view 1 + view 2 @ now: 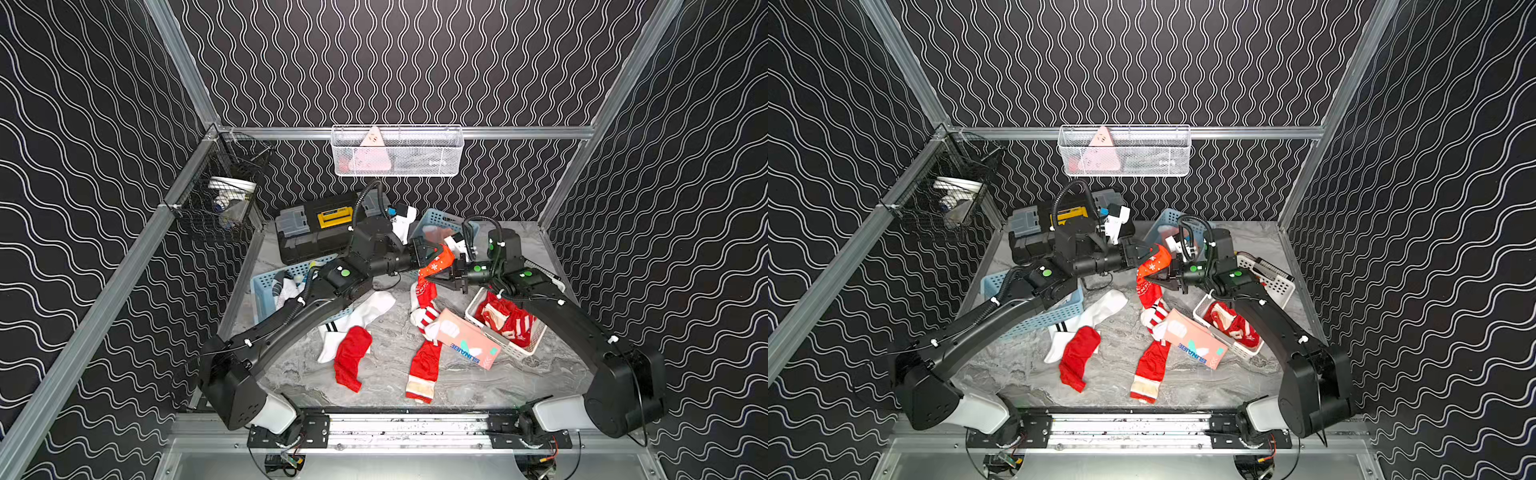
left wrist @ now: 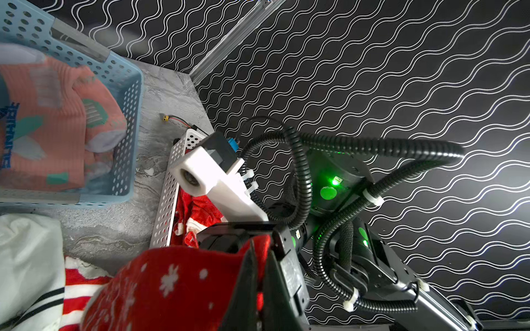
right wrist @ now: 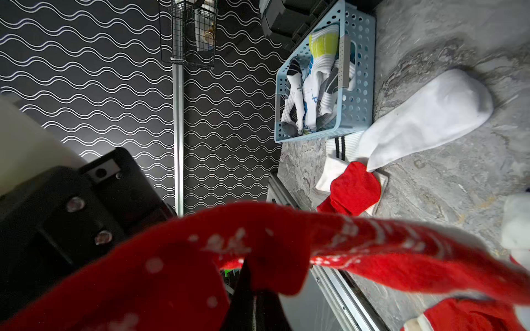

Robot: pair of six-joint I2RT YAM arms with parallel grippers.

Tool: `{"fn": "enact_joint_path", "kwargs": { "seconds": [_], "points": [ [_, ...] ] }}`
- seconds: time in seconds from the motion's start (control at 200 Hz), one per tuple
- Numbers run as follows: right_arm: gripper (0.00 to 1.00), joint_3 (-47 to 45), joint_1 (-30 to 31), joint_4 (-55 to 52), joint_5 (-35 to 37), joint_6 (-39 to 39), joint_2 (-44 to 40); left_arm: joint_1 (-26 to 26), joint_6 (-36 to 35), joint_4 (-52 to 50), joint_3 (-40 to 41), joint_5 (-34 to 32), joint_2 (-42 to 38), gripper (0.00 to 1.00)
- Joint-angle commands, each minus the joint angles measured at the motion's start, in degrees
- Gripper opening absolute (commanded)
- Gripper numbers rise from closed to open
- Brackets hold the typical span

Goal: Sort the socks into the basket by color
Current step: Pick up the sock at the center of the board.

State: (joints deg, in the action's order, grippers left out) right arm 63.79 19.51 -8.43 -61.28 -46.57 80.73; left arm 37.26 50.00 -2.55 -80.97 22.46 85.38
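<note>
A red snowflake-patterned sock [image 1: 437,261] [image 1: 1154,262] hangs above the middle of the table, and both grippers are shut on it. My left gripper [image 1: 430,252] [image 2: 259,275] pinches its upper end [image 2: 177,283]. My right gripper [image 1: 448,277] [image 3: 252,286] clamps it [image 3: 286,252] just below. Loose on the table lie a white sock [image 1: 368,311], a plain red sock [image 1: 351,361], a red-white striped sock [image 1: 424,316], a long red sock [image 1: 424,370] and a salmon-pink package [image 1: 469,338]. A blue basket [image 1: 264,293] holds white socks, another blue basket [image 2: 126,114] holds salmon things, and a white basket [image 1: 517,353] holds red ones.
A black toolbox [image 1: 316,232] stands at the back left of the table. A black wire basket [image 1: 220,199] hangs on the left wall and a white mesh basket [image 1: 397,151] on the back wall. A small cable [image 2: 177,120] lies near the back right corner.
</note>
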Motion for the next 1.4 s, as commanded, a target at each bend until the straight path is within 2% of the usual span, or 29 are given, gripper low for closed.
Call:
{"fn": "enact_joint_path", "kwargs": {
  "seconds": [0.0,0.255,0.335,0.4,0.535,0.635,0.791,0.971,1.081,1.176,1.396],
  "points": [
    [0.0,0.5,0.01,-4.13,2.08,4.49,-1.06,0.09,1.14,2.52,-0.76,0.66,0.15,0.0],
    [0.0,0.66,0.0,-8.06,6.14,7.59,-4.14,0.16,1.29,1.67,1.05,-0.29,-0.62,0.0],
    [0.0,2.56,0.01,-10.73,8.42,9.15,-4.98,0.14,1.09,1.34,1.18,-0.56,-0.72,0.07],
    [0.0,2.82,-0.03,-12.18,10.3,9.96,-5.8,0.13,0.72,0.6,1.08,-0.83,-0.61,0.17],
    [0.0,4.04,-0.17,-16.1,14.19,11.73,-7.35,0.17,0.41,0.2,1.59,-1.28,-0.79,0.3],
    [0.0,4.88,-0.4,-18.53,16.73,12.66,-8.43,0.13,0.33,0.22,1.9,-1.2,-0.57,0.34],
    [0.0,6.46,-1.54,-22.47,21.88,13.93,-10.03,0.1,-0.2,-0.18,1.74,-1.25,-0.09,0.49],
    [0.0,8.32,-6.78,-26.4,25.73,14.94,-11.27,-0.07,-2.65,-3.71,1.18,-2.23,-0.39,0.62],
    [0.0,9.51,-10.87,-28.8,28.15,15.39,-11.3,-0.33,-4.32,-6.76,0.73,-2.8,-0.31,0.63],
    [0.0,11.07,-12.3,-31.41,32.8,16.44,-10.78,-0.58,-5.76,-9.69,0.72,-3.37,-0.32,0.64],
    [0.0,11.7,-15.47,-33.99,38.37,15.61,-9.89,-1.53,-8.37,-14.7,1.11,-2.51,0.29,0.67]
  ]
}}
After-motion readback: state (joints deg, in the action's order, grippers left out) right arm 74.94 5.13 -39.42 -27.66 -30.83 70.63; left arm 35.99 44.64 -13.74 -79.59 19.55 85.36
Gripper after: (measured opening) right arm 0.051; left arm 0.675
